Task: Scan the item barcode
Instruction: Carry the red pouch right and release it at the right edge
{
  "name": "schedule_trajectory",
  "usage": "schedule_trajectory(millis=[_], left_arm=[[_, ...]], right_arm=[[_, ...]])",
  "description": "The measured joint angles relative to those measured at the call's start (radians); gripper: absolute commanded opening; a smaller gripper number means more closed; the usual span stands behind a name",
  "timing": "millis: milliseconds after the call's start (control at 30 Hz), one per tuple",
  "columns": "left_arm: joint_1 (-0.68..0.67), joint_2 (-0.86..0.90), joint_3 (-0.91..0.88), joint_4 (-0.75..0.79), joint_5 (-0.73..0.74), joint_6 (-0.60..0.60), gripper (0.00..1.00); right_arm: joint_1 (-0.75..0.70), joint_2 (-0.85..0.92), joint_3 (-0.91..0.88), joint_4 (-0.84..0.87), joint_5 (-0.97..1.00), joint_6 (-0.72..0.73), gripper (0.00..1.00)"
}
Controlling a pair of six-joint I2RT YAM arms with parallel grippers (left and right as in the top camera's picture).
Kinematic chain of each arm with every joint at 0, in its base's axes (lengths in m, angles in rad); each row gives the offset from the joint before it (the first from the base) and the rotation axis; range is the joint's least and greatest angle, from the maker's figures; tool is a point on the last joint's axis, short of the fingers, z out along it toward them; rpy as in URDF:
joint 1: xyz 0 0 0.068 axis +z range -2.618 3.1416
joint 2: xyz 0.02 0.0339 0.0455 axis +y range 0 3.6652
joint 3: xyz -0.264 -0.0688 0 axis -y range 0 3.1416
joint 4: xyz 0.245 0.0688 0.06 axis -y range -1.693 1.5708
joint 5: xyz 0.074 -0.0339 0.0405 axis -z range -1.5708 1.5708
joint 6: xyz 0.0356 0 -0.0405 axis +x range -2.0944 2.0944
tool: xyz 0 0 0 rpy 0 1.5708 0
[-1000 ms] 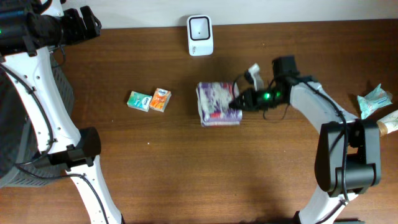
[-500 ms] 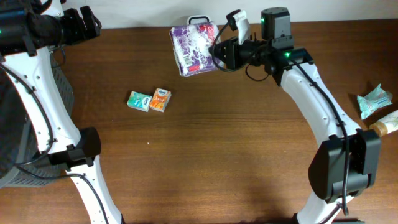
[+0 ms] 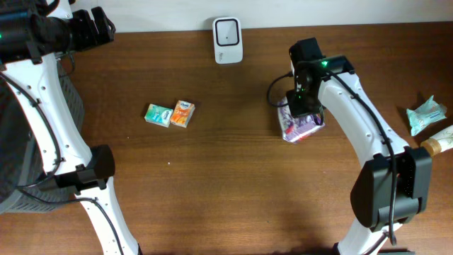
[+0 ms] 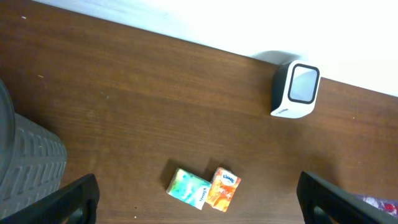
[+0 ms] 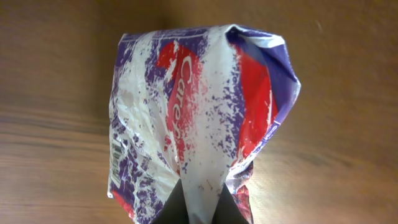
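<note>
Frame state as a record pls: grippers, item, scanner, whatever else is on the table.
right gripper: shut on bag, right of scanner
bag: purple, red, white; crumpled; barcode on one edge
scanner: back, centre; nothing over it
left gripper: open, empty, far left
green pack, orange pack: side by side, left of centre
teal pack: far right

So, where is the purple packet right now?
In the overhead view, the purple packet is right of centre, pinched by the right gripper, below and right of the scanner.
</note>
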Motion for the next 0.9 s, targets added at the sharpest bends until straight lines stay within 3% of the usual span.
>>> schedule_trajectory(millis=[167,267,333,433,533,633,733,833,867,900], left_arm=[[0.000,0.000,0.000,0.000,0.000,0.000,0.99],[0.000,0.000,0.000,0.000,0.000,0.000,0.99],[0.000,0.000,0.000,0.000,0.000,0.000,0.99],[0.000,0.000,0.000,0.000,0.000,0.000,0.99],[0.000,0.000,0.000,0.000,0.000,0.000,0.99],[0.000,0.000,0.000,0.000,0.000,0.000,0.99],[0.000,0.000,0.000,0.000,0.000,0.000,0.99],[0.000,0.000,0.000,0.000,0.000,0.000,0.99],[0.000,0.001,0.000,0.000,0.000,0.000,0.99],[0.000,0.001,0.000,0.000,0.000,0.000,0.99]], right_arm=[[0.023,0.026,-0.072,-0.014,0.067,-0.005,0.40],[0.156,0.026,-0.073,0.074,-0.016,-0.003,0.62],[0.331,0.027,-0.070,0.181,-0.208,0.023,0.73],[0.396,0.034,0.006,0.146,-0.255,0.034,0.81],[0.301,0.035,0.110,0.059,-0.195,0.035,0.86],[0.033,0.048,0.087,-0.008,-0.285,-0.043,0.88],[-0.095,0.104,0.007,0.018,-0.471,-0.135,0.87],[-0.119,0.157,-0.099,0.134,-0.629,-0.161,0.82],[-0.111,0.166,-0.134,0.184,-0.671,-0.162,0.62],[-0.093,0.173,-0.166,0.218,-0.702,-0.172,0.13]])
